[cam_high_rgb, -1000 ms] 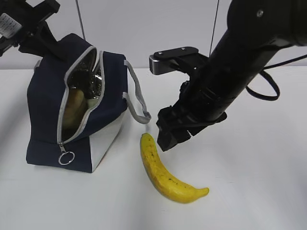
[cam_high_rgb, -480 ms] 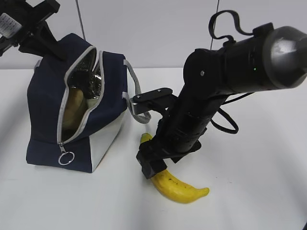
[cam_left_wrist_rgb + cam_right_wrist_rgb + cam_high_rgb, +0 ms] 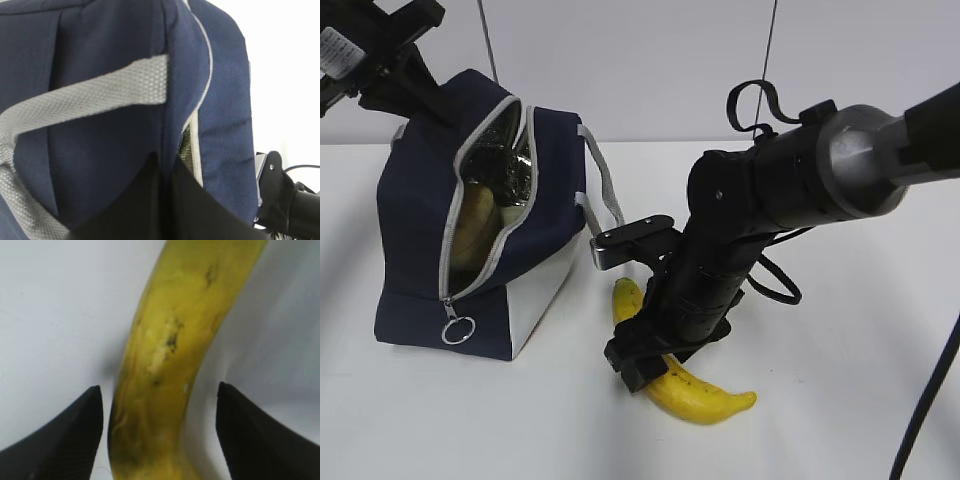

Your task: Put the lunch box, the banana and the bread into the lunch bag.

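Note:
The navy lunch bag (image 3: 415, 220) stands at the left with its zipper open and silver lining showing. A golden-brown bread (image 3: 475, 235) shows inside it. My left gripper (image 3: 420, 98) is shut on the bag's top edge; in the left wrist view the gripper (image 3: 167, 172) pinches navy fabric of the bag (image 3: 100, 65). The yellow banana (image 3: 705, 400) lies on the table to the right of the bag. My right gripper (image 3: 645, 362) is down over its middle and open. In the right wrist view the gripper (image 3: 157, 407) has one finger on each side of the banana (image 3: 175, 340), not touching it. The lunch box is out of view.
A grey strap handle (image 3: 605, 215) hangs off the bag's right side, close to my right arm. The metal ring pull (image 3: 458, 329) hangs at the bag's lower front. The white table (image 3: 860, 330) runs to the right and front. A cable (image 3: 925, 400) hangs at the far right.
My right arm has come down from above the banana, and its open jaws now straddle it at table level. The left gripper and the bag have not moved.

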Controlling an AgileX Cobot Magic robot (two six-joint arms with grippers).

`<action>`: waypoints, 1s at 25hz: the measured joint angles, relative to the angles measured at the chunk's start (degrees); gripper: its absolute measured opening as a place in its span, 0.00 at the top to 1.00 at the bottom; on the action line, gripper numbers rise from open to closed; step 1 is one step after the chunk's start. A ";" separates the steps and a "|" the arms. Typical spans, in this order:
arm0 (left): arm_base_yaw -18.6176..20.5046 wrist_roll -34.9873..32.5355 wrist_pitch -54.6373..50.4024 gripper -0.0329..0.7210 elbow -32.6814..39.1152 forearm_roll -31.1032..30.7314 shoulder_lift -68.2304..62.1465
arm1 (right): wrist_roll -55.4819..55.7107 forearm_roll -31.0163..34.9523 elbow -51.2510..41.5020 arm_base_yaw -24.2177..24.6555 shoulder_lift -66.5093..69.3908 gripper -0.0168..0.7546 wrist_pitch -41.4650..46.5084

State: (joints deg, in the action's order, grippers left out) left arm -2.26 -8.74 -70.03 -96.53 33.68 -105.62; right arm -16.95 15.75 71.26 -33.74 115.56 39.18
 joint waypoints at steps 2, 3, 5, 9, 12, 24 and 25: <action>0.00 0.00 0.00 0.96 0.00 0.00 0.00 | -0.23 0.00 0.00 0.00 0.09 0.37 -0.25; 0.00 0.00 0.00 0.96 0.00 0.00 0.00 | -0.23 0.10 0.00 0.00 0.09 0.41 -0.37; 0.00 0.00 0.00 0.96 0.00 0.00 0.00 | -0.45 0.13 0.00 0.00 0.13 0.50 -0.37; 0.00 0.00 0.00 0.96 0.00 0.00 0.00 | -0.45 0.16 0.00 0.00 0.22 0.57 -0.37; 0.00 0.00 0.00 0.96 0.00 0.00 0.00 | -0.45 -0.34 0.52 0.00 0.22 0.58 0.54; 0.00 0.00 0.00 0.96 0.00 0.00 0.00 | 3.13 -13.95 1.37 0.00 -11.06 0.58 14.04; 0.00 0.00 0.00 0.96 0.00 0.00 0.00 | 3.37 -15.05 1.97 0.00 -12.60 0.58 15.70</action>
State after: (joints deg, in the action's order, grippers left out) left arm -2.26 -8.74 -70.03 -96.53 33.68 -105.62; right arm -13.58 0.70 73.23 -33.74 102.96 54.89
